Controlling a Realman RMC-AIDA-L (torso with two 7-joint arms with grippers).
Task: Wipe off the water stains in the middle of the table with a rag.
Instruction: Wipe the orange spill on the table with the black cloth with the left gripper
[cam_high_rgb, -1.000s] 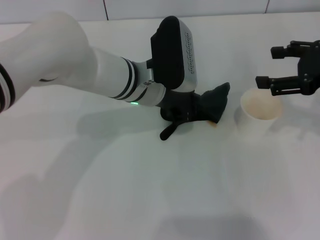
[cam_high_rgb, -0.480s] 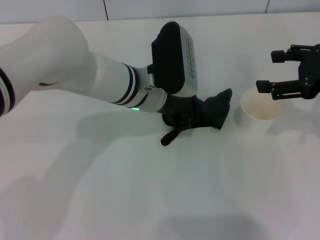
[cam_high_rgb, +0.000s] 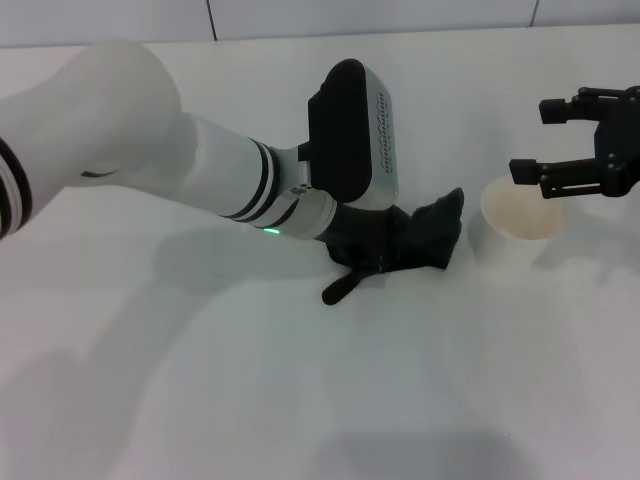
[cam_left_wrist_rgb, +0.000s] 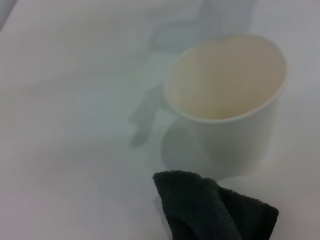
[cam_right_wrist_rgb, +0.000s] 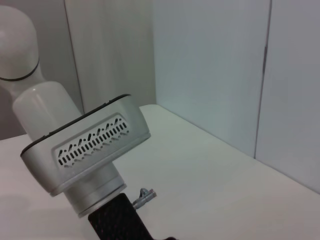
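Observation:
The dark rag (cam_high_rgb: 425, 232) lies bunched on the white table (cam_high_rgb: 300, 380) near its middle, one thin tail (cam_high_rgb: 340, 290) pointing toward me. My left gripper (cam_high_rgb: 378, 243) is pressed down on the rag under the white wrist housing and looks shut on it. The left wrist view shows a corner of the rag (cam_left_wrist_rgb: 215, 210) just short of the white cup (cam_left_wrist_rgb: 225, 100). No water stains show; the rag covers that spot. My right gripper (cam_high_rgb: 535, 138) hovers open above the cup's far right side, holding nothing.
The white cup (cam_high_rgb: 518, 225) stands just right of the rag, with a faint amber tint inside. The right wrist view shows the left arm's grey housing (cam_right_wrist_rgb: 85, 145) and a wall behind the table. Bare table stretches in front and to the left.
My left gripper has slid the rag a little to the right and toward me. A small amber spot at the rag's right edge a second ago is now covered. The right gripper stayed put.

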